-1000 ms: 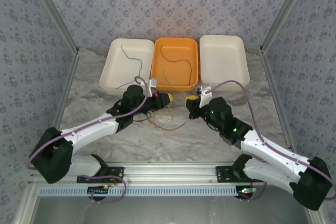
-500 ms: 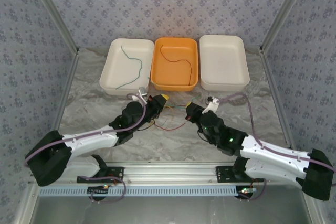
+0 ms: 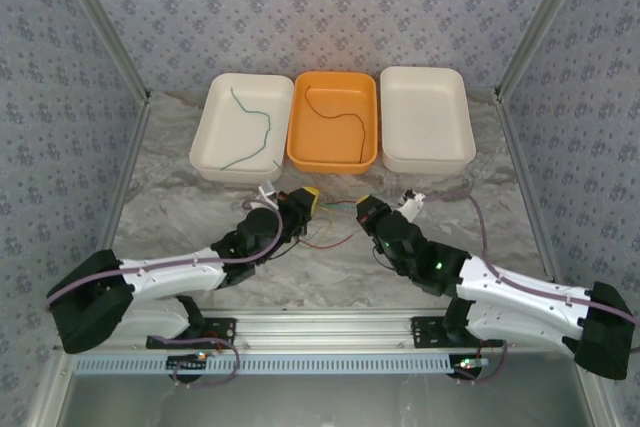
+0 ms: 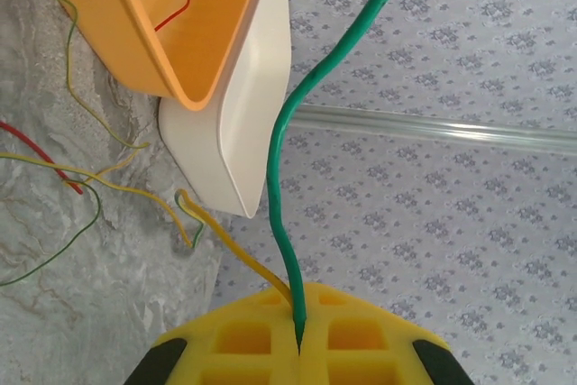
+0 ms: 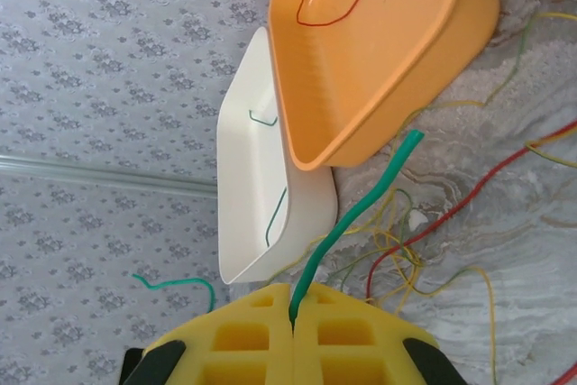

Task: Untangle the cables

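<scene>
Both grippers clamped on green wire in front of the orange tray.

The left gripper has its yellow pads pressed together on a green wire, which rises from the seam past the corner of the orange tray. A yellow-tan wire reaches the pads' front edge, though whether it is caught there is hard to tell. The right gripper is likewise pinched tight on a green wire end, its free tip pointing toward the orange tray. A tangle of cables, red, yellow-tan and green, lies loose on the marbled table in front of the orange tray, between the two grippers. Inside the orange tray lies a red wire. The white tray just beside its left wall holds a curly green cable.
</scene>
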### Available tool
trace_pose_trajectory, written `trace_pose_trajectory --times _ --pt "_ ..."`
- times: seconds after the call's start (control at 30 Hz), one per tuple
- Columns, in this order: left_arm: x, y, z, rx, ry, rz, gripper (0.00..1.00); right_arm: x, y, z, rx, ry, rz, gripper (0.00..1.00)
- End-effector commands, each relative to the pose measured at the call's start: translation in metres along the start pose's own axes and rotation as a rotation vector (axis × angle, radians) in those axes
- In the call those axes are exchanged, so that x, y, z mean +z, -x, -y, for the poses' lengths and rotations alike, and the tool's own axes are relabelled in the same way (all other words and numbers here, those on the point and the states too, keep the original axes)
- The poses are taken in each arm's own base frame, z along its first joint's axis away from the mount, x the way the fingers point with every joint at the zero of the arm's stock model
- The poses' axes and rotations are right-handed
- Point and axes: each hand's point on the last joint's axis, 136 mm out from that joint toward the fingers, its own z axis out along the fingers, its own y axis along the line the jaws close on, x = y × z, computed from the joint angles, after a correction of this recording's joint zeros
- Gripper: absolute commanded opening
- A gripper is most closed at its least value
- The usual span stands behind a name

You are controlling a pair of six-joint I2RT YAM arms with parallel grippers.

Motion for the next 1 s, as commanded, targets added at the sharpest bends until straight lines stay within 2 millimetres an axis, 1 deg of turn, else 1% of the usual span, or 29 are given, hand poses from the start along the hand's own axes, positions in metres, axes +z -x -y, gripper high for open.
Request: trace_pose_trajectory --times 0.0,0.03,0.07,0.13,0.2,0.27,0.3,0.37,0.43,0.47,0.5,0.53,0.6,0.67,0.7,0.77,0.8,0.83,0.9,0.93,0.97 --pt "-0.015 0.059 -0.011 -0.069 0.016 0.265 0.14 -0.005 0.05 -0.002 -0.276 -0.148 0.218 0.0" --pt "-0.02 0.063 -0.013 -0.075 0.014 0.279 0.33 -0.004 0.048 -0.009 -0.344 -0.151 0.2 0.0" --pt "-0.023 0.066 -0.016 -0.082 0.019 0.285 0.44 -0.002 0.047 -0.016 -0.419 -0.149 0.184 0.0" --pt "-0.031 0.075 -0.014 -0.077 0.011 0.303 0.56 0.001 0.041 -0.026 -0.564 -0.159 0.142 0.0" --pt "-0.034 0.082 -0.01 -0.063 0.013 0.284 0.65 0.007 0.035 -0.034 -0.707 -0.159 0.076 0.0" --pt "-0.039 0.087 -0.006 -0.032 0.023 0.258 0.72 0.009 0.034 -0.037 -0.832 -0.189 0.03 0.0" --pt "-0.043 0.089 -0.003 -0.007 0.033 0.245 0.73 0.011 0.034 -0.04 -0.889 -0.2 -0.012 0.0" --pt "-0.051 0.086 0.01 0.106 0.07 0.206 0.74 0.014 0.04 -0.039 -0.984 -0.269 -0.077 0.0" --pt "-0.055 0.075 0.028 0.316 0.128 0.125 0.66 0.016 0.044 -0.033 -1.066 -0.339 -0.167 0.0" --pt "-0.056 0.066 0.034 0.409 0.149 0.072 0.62 0.015 0.048 -0.034 -1.092 -0.365 -0.185 0.0" --pt "-0.057 0.058 0.036 0.503 0.173 0.016 0.6 0.013 0.052 -0.039 -1.114 -0.38 -0.194 0.0" --pt "-0.059 0.053 0.032 0.571 0.207 -0.03 0.58 0.011 0.054 -0.039 -1.14 -0.399 -0.206 0.0" --pt "-0.062 0.048 0.023 0.65 0.253 -0.085 0.55 0.008 0.055 -0.041 -1.166 -0.413 -0.235 0.0" --pt "-0.062 0.041 0.016 0.676 0.262 -0.142 0.54 0.005 0.058 -0.042 -1.195 -0.446 -0.249 0.0" --pt "-0.059 0.034 0.012 0.672 0.257 -0.179 0.56 0.003 0.059 -0.042 -1.206 -0.456 -0.25 0.0" --pt "-0.05 0.02 0.003 0.671 0.255 -0.245 0.63 0.002 0.059 -0.042 -1.209 -0.456 -0.255 0.0" --pt "-0.045 0.01 -0.002 0.694 0.253 -0.279 0.65 0.002 0.058 -0.043 -1.204 -0.449 -0.255 0.0" --pt "-0.041 -0.001 -0.004 0.731 0.246 -0.312 0.64 0.002 0.058 -0.043 -1.201 -0.452 -0.254 0.0" --pt "-0.036 -0.017 -0.011 0.834 0.252 -0.352 0.63 0.001 0.06 -0.044 -1.203 -0.459 -0.254 0.0" --pt "-0.033 -0.023 -0.016 0.901 0.268 -0.358 0.63 0.0 0.063 -0.045 -1.224 -0.474 -0.248 0.0" --pt "-0.031 -0.024 -0.023 0.943 0.294 -0.354 0.64 -0.001 0.066 -0.048 -1.255 -0.503 -0.236 0.0"
